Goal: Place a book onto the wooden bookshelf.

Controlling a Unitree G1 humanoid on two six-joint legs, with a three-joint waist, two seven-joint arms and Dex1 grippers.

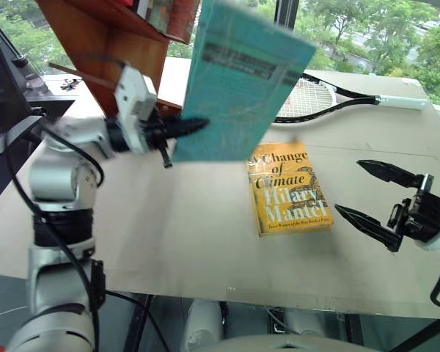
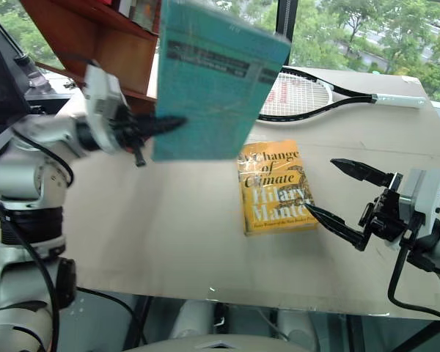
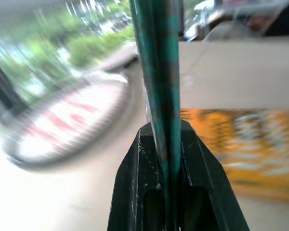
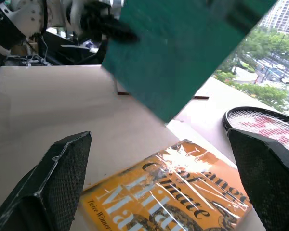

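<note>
Teal-green, glossy plastic-wrapped hardback book (image 1: 242, 81) hangs in the air, my left gripper (image 1: 177, 132) clamped on its left edge near the lower corner, above the pale table (image 1: 169, 220) at about eleven o'clock from the yellow paperback (image 1: 287, 189). It looks stiff yet slick, and heavy held at one edge; a grip nearer its middle seems safer. My right gripper (image 2: 341, 192) stands wide and empty. Left wrist view shows both pads (image 3: 202, 183) pinching the board edge-on; head views show the reddish-brown wooden bookshelf (image 1: 103, 44) at ten o'clock.
</note>
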